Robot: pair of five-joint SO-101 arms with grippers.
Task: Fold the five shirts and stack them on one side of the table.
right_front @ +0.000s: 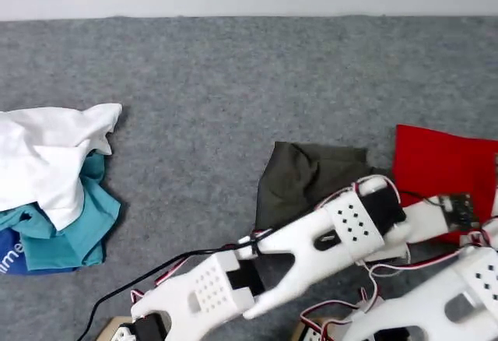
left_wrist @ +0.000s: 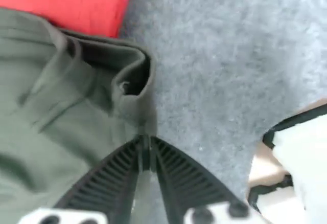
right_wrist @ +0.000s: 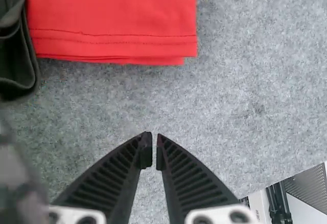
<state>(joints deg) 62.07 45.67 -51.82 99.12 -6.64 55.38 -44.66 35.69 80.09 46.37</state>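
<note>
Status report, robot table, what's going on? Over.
Left gripper shut at edge of olive shirt. Right gripper shut beside folded red shirt. Unfolded heap across table. Nothing blocking.

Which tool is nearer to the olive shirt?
Left. The left tool has its tips at the edge of the olive shirt. The right tool is over the table near the red shirt, apart from the olive one.

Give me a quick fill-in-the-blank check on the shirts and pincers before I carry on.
1. The left pincer is shut on the olive shirt; the right pincer is shut on ____.
2. The red shirt lies neatly ____.
3. Away from both arms, ____ shirts lie heaped: white shirt over teal shirt over blue shirt.
Missing: nothing; folded; three.
</note>
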